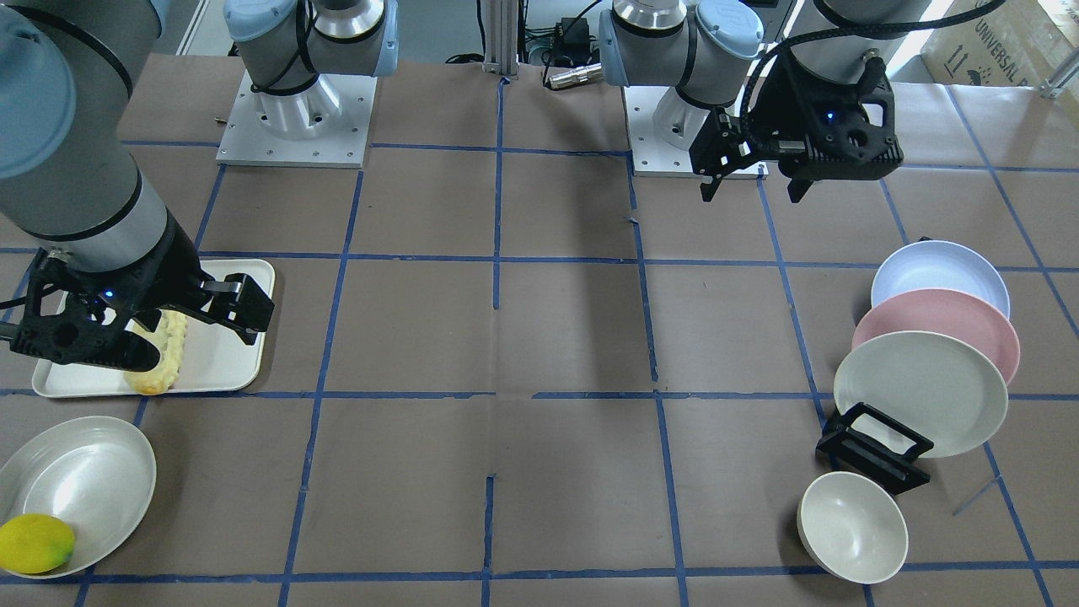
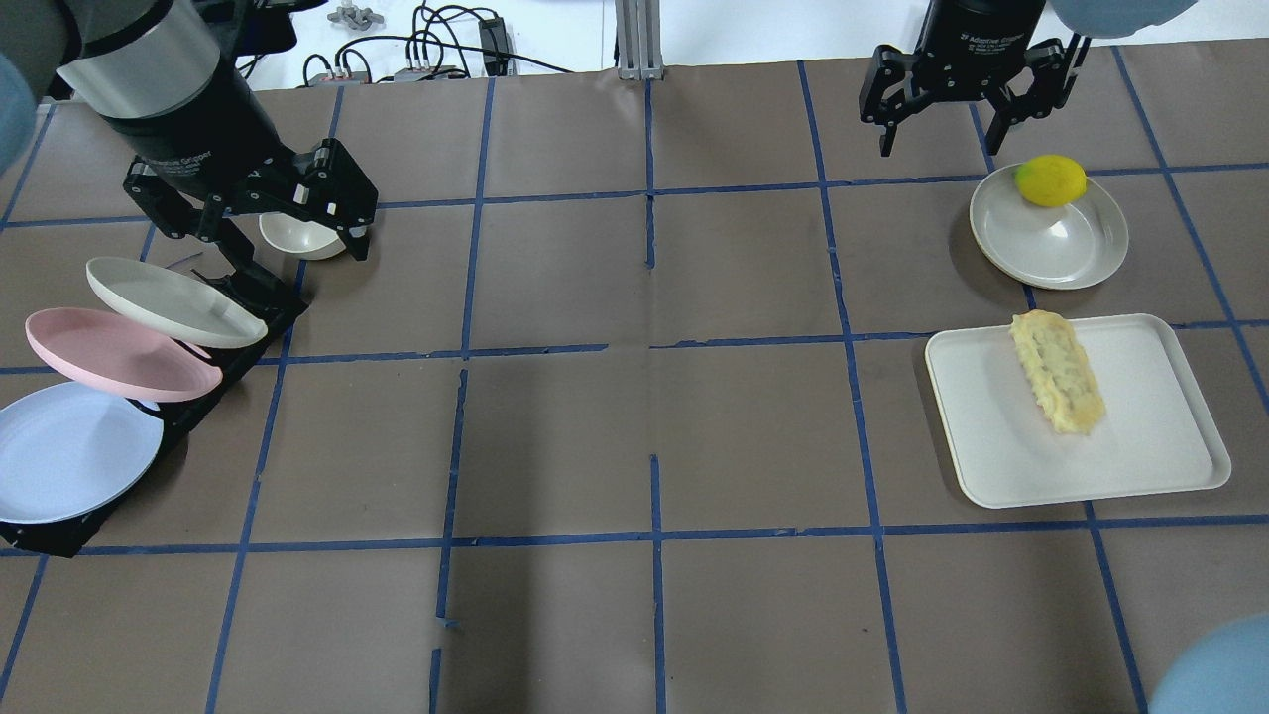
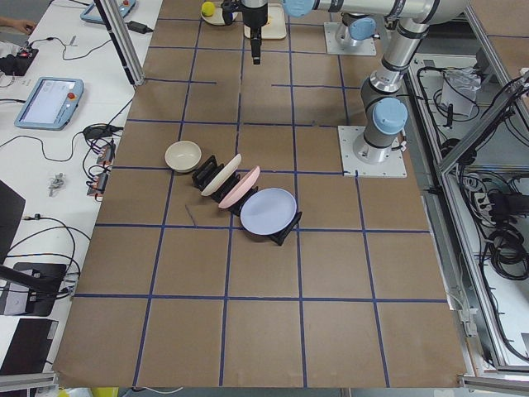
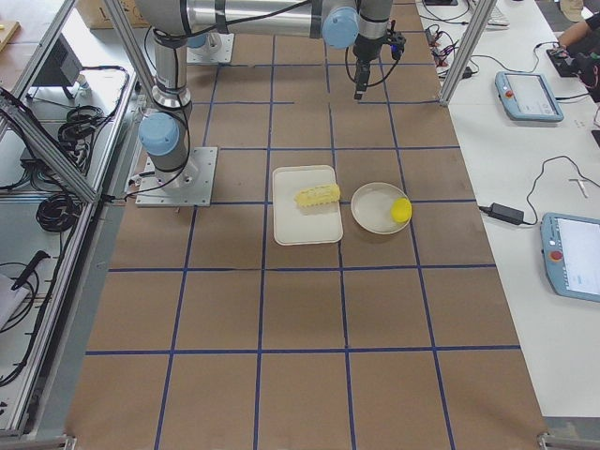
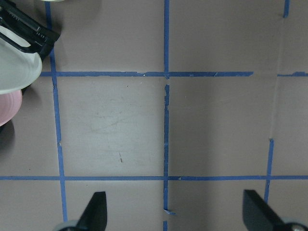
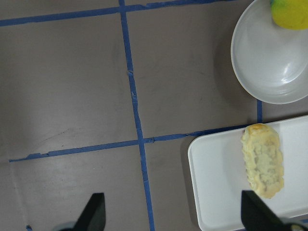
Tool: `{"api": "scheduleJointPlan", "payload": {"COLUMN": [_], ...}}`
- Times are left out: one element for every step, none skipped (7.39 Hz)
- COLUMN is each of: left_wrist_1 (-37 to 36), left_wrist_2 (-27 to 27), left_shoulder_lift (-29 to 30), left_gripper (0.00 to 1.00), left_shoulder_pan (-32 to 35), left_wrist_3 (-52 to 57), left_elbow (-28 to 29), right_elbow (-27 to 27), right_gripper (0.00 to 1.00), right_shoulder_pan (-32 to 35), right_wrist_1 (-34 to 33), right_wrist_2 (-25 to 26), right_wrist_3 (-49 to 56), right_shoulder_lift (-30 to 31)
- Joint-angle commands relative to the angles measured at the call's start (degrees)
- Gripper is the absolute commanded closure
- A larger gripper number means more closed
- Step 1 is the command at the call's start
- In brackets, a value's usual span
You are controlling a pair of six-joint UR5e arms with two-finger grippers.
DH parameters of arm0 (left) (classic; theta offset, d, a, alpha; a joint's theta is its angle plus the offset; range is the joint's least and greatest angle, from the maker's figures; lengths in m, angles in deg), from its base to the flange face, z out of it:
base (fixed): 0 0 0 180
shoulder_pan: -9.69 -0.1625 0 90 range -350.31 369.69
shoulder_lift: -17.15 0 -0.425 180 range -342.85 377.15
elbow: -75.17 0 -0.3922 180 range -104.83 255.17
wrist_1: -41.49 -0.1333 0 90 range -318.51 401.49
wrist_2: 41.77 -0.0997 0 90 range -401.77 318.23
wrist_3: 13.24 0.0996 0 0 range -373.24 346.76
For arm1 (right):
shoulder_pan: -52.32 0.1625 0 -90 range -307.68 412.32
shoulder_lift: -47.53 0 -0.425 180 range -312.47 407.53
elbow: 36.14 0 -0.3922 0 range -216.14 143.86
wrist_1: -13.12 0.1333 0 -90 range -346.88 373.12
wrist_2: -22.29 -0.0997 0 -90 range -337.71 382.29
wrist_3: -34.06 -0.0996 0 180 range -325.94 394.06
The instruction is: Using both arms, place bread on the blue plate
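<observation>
The bread [image 2: 1057, 372] lies on a white tray [image 2: 1150, 436] at the right; it also shows in the front view [image 1: 164, 358] and the right wrist view [image 6: 262, 161]. The blue plate [image 2: 69, 451] leans in a black rack at the far left, nearest the robot, and shows in the front view [image 1: 936, 270]. My left gripper [image 2: 295, 238] is open and empty, raised beside the far end of the rack [image 1: 752, 190]. My right gripper [image 2: 940, 139] is open and empty, high above the table beyond the tray [image 6: 175, 214].
A pink plate [image 2: 109, 352] and a cream plate [image 2: 169, 297] lean in the same rack [image 1: 872, 451]. A cream bowl [image 1: 851, 527] stands past the rack. A lemon [image 2: 1049, 180] sits on a shallow white dish [image 2: 1061, 248] next to the tray.
</observation>
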Motion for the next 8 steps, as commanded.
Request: {"api": "scheduleJointPlan", "payload": {"left_wrist_1": [-0.1,0.6,0.69,0.78,0.78,0.87,0.78,0.78], "left_wrist_2": [-0.32,-0.33,-0.33,-0.33,-0.33,-0.15,-0.15,0.11], "left_shoulder_lift": [-0.27,-0.45,-0.45,-0.45,-0.45,-0.36,-0.27,-0.01], "left_gripper": [0.0,0.0,0.0,0.0,0.0,0.0,0.0,0.0], "left_shoulder_pan": [-6.83,-10.35,-13.52,-16.25,-18.71,-22.39,-26.52,-31.52], "left_wrist_3": [9.67,12.88,17.18,20.96,24.83,29.04,35.0,41.06], "left_elbow": [-0.63,-0.64,-0.72,-0.81,-0.9,-0.9,-0.99,-1.51], "right_elbow": [-0.32,-0.5,-0.41,-0.5,-0.24,-0.24,0.2,0.81], "right_gripper": [0.0,0.0,0.0,0.0,0.0,0.0,0.0,0.0], "right_shoulder_pan": [-0.38,-0.73,-0.91,-0.91,-0.91,-1.08,-1.08,-1.78], "right_wrist_1": [-0.08,-0.61,-2.18,-4.63,-5.18,-5.27,-5.18,-5.36], "right_wrist_2": [0.07,0.07,-0.36,-0.63,-1.06,-2.2,-2.12,-1.6], "right_wrist_3": [0.66,0.83,1.7,2.23,3.63,3.82,4.26,12.79], "right_shoulder_lift": [0.07,0.15,0.07,0.24,0.5,0.59,0.59,0.59]}}
